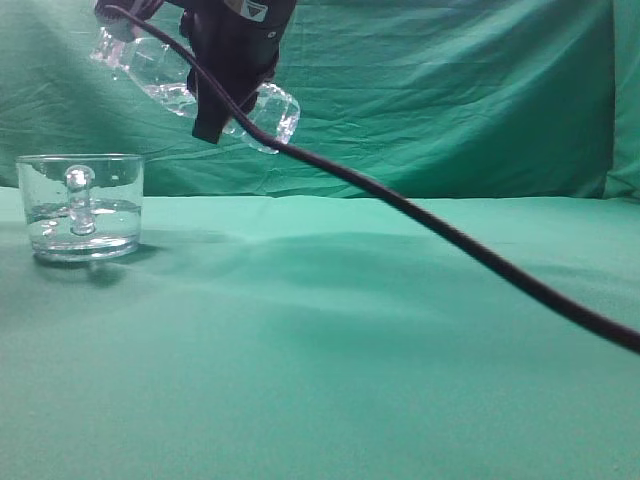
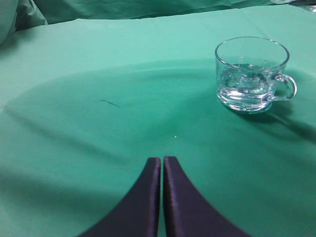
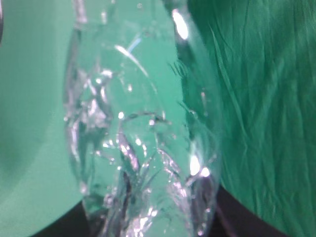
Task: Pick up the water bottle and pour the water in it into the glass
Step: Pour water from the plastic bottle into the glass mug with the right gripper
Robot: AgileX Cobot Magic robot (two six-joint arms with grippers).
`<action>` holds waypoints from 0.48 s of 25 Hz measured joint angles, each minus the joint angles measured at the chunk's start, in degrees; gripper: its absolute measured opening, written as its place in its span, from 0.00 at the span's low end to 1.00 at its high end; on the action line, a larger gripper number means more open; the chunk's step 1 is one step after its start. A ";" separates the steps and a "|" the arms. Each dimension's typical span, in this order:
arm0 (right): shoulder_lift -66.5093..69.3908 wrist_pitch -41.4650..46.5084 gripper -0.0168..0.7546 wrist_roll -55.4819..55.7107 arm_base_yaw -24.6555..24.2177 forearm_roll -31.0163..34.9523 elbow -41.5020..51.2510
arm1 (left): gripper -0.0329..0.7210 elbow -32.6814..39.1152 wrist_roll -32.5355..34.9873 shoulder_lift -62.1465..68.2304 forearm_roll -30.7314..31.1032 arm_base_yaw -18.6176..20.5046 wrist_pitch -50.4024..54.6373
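The right gripper (image 1: 232, 85) is clamping the tall clear plastic water bottle (image 1: 160, 68), tilted above the short clear handled glass (image 1: 80, 206) near the table's left edge; the left gripper (image 2: 162, 170) is resting with jaws pressed together.

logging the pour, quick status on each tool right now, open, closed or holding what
Left tool: closed, holding nothing, low over the green cloth.
Right tool: closed on the water bottle, tipped in the air beside the glass.

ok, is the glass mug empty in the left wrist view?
No. The glass mug holds clear water filling roughly its lower half, seen through the transparent wall.
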 joint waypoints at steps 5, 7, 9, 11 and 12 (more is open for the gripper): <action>-3.07 0.44 0.39 6.54 0.49 13.80 0.00 | 0.04 0.00 0.00 0.00 0.00 0.00 0.00; -6.18 1.77 0.39 5.80 0.58 24.75 0.00 | 0.04 0.00 0.00 0.00 0.00 0.00 0.00; -7.93 2.85 0.39 3.62 0.47 30.18 0.00 | 0.04 0.00 0.00 0.00 0.00 0.00 0.00; -11.40 5.62 0.39 -2.48 0.36 39.67 0.00 | 0.04 0.00 0.00 0.00 0.00 0.00 0.00; -14.09 7.96 0.39 -10.32 0.12 49.12 0.00 | 0.04 0.00 0.00 0.00 0.00 0.00 0.00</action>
